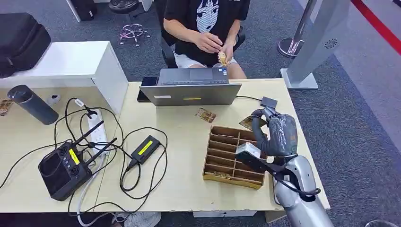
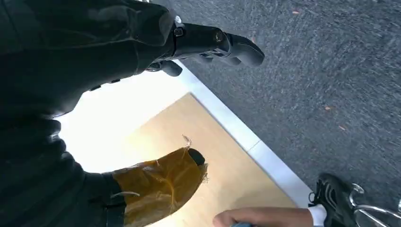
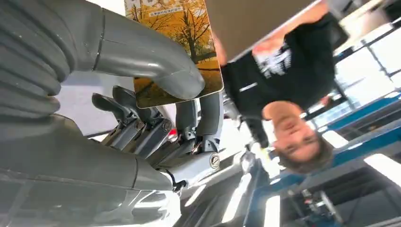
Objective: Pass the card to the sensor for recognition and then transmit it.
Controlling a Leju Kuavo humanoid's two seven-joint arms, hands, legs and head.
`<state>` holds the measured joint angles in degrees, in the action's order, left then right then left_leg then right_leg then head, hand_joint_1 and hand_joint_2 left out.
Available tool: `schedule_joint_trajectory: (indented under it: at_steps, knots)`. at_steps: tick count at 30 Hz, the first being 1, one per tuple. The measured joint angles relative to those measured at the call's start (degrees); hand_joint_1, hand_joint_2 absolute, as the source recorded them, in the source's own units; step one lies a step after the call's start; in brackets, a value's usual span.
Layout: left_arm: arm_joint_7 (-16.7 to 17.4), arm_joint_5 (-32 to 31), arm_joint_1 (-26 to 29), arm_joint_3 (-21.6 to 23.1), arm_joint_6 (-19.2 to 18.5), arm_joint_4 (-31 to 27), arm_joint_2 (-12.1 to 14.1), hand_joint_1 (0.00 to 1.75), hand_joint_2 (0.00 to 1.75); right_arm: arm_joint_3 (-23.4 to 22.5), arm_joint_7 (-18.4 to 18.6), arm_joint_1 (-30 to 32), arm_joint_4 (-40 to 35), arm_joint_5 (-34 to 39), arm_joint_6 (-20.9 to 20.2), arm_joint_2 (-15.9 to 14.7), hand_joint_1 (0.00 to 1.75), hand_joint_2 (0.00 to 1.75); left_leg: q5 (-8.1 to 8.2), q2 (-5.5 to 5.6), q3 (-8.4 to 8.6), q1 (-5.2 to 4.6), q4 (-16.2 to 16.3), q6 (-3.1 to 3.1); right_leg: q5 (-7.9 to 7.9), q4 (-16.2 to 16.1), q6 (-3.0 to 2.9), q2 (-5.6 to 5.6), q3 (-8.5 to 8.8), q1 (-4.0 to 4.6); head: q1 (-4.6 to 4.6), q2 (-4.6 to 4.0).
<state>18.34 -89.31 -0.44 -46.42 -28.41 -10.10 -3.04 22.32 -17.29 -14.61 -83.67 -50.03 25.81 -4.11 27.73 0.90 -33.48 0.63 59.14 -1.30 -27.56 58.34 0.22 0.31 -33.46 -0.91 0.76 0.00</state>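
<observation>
Right hand (image 1: pixel 276 135): raised over the far right corner of the wooden tray (image 1: pixel 234 156), thumb and fingers pinching a card (image 1: pixel 248 123). In the head view the card shows as a small sliver at the hand's far-left side, just above the tray's far edge.

Card, right wrist view (image 3: pixel 177 42): autumn-tree print in yellow and orange with a line of small text; the thick grey thumb (image 3: pixel 146 52) presses across its face, darker fingers (image 3: pixel 208 116) back it from behind. This print and grip are not legible from the head view.

Second card (image 1: pixel 205 115): flat on the table (image 1: pixel 189 189), beyond the tray, between it and the laptop (image 1: pixel 191 90).

Small dark box (image 1: pixel 268 101): on the table beyond the tray, just beyond the right hand, cabled toward the laptop.

Person (image 1: pixel 205 23): seated beyond the laptop, holding a small item in both hands.

Left hand (image 2: pixel 156 47): seen in the left wrist view beside a table edge and grey carpet, thumb wrapped in amber tape (image 2: pixel 161 187), dark fingers extended apart, nothing between them.

Left of the tray: router (image 1: pixel 64 165), power strip (image 1: pixel 97 132), cables, dark flask (image 1: pixel 30 104).
</observation>
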Motion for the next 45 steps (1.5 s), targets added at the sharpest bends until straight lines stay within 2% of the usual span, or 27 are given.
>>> schedule_joint_trajectory:
  at_steps: [3,8,15,22,23,24,25,30,35,40,43,45]
  knots:
    - [-1.4,0.0,0.1,0.3,-0.4,0.0,0.3,0.0,1.75,2.3,2.6,-7.4,2.8,3.8,-5.9,2.3,1.75,1.75,-0.09,-0.25,0.02,-0.01,0.0,-0.13,0.18,0.1,-0.11,0.26,-0.19,0.0,0.02,0.0]
    - [-2.2,0.0,0.1,1.4,-1.8,0.0,0.6,0.0,1.75,5.1,6.3,-19.7,12.0,5.9,-9.7,6.3,1.75,1.75,-0.24,-0.2,0.01,0.04,0.0,-0.14,0.22,0.1,-0.17,0.22,-0.16,0.01,0.0,0.0]
    - [-2.6,0.0,0.0,2.2,-3.0,0.0,0.9,0.0,1.75,6.9,9.5,-31.1,24.6,6.2,-10.1,10.9,1.75,1.75,-0.26,-0.19,0.0,0.05,0.0,-0.13,0.23,0.1,-0.18,0.21,-0.17,0.02,0.0,0.0]
    - [-2.9,0.0,0.0,3.2,-3.3,0.0,1.2,0.0,1.75,7.9,11.3,-37.1,33.6,4.5,-9.2,13.6,1.73,1.75,-0.26,-0.17,0.0,0.04,0.0,-0.12,0.23,0.1,-0.17,0.19,-0.17,0.02,-0.02,0.0]
    - [-2.9,0.0,0.0,3.3,-3.3,0.0,1.2,0.0,1.75,8.0,11.3,-37.5,34.3,4.4,-9.1,13.7,1.34,1.75,-0.26,-0.17,0.0,0.04,0.0,-0.12,0.23,0.1,-0.17,0.19,-0.17,0.02,0.0,0.0]
    - [-3.0,0.0,0.0,3.4,-3.3,0.0,1.2,0.0,1.75,8.1,11.3,-37.7,34.9,4.4,-9.1,13.9,0.07,1.75,-0.26,-0.14,-0.01,0.04,0.0,-0.12,0.23,0.1,-0.17,0.17,-0.17,0.02,-0.02,0.0]
    - [-3.1,0.0,0.0,3.4,-3.3,0.0,1.2,0.0,1.75,8.2,11.5,-37.9,35.5,4.3,-9.0,14.0,0.0,1.75,-0.26,-0.14,-0.02,0.04,0.0,-0.12,0.23,0.1,-0.17,0.17,-0.17,0.02,-0.02,0.0]
    - [-4.2,0.0,0.0,4.5,-2.7,0.0,1.2,0.0,1.75,8.5,11.0,-38.1,37.8,4.4,-7.4,14.4,0.0,1.75,-0.26,-0.14,-0.01,0.04,0.0,-0.12,0.23,0.1,-0.17,0.17,-0.17,0.02,-0.02,0.0]
    - [-6.0,0.2,0.4,4.6,-0.9,0.0,1.0,0.0,1.75,6.4,3.3,-35.2,37.7,14.7,-10.7,14.0,0.0,1.75,-0.26,-0.1,0.01,0.05,0.0,-0.12,0.22,0.1,-0.17,0.14,-0.17,0.02,0.0,0.0]
    - [-7.1,0.2,1.3,4.6,1.5,0.0,0.6,0.0,1.75,3.2,-2.1,-26.0,29.2,19.2,-9.5,11.1,0.0,1.75,-0.22,-0.03,0.0,0.03,0.0,-0.08,0.21,0.0,-0.15,0.05,-0.15,0.02,0.0,0.0]
    - [-7.7,0.5,1.8,4.6,3.5,0.0,0.3,0.0,1.75,0.3,-6.7,-17.4,20.9,24.0,-9.9,9.4,0.0,1.75,-0.13,0.06,0.01,0.02,0.0,-0.03,0.15,-0.1,-0.09,-0.02,-0.11,0.02,-0.04,0.0]
    - [-8.2,0.8,2.2,4.3,5.0,0.0,0.0,0.0,1.75,-2.8,-10.7,-9.5,13.7,27.7,-11.2,8.2,0.0,1.75,-0.05,0.11,0.0,0.01,0.0,0.04,0.08,-0.1,-0.03,-0.1,-0.08,0.01,-0.02,0.0]
